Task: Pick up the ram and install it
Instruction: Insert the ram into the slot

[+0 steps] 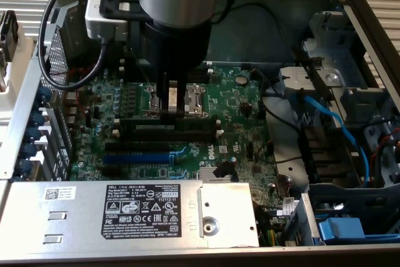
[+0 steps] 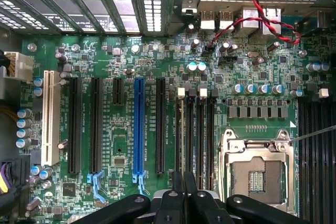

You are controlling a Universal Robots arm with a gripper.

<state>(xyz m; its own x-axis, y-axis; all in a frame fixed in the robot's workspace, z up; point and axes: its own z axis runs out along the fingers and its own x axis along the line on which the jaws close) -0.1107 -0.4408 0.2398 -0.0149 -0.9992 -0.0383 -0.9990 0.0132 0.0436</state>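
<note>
**Robot hand pinches RAM stick at memory slots in open PC**

Inside an opened desktop PC case (image 1: 365,4), the arm reaches down over the green mobo (image 1: 240,114). In the exterior view the hand (image 1: 170,109) points straight down, fingers drawn narrow and closed on the upper long edge of the ram (image 1: 197,126), approx. at its middle. The ram stands on edge, running lengthwise toward the exterior view's left and right. It sits just beside the silver CPU socket (image 1: 195,99), between the socket and the long black expansion slots, w/ the blue slot (image 1: 134,157) a little further toward the camera. Whether the stick is pushed fully home in a slot can't be told.

The wrist view looks down past the hand (image 2: 184,182), whose fingertips (image 2: 177,184) sit close together at the end of the row of black memory slots (image 2: 202,135) w/ white end clips. The CPU socket (image 2: 257,171) lies next to those slots, and the blue slot (image 2: 138,124) and a white slot (image 2: 50,116) lie on their other side. A twisted red-and-black wire (image 2: 262,14) crosses the ports at the board's edge.

In the exterior view's foreground, a grey PSU (image 1: 225,217) w/ a black label (image 1: 144,207) lies flat. A blue cable (image 1: 337,129) loops through the drive bay at the exterior view's right.
</note>
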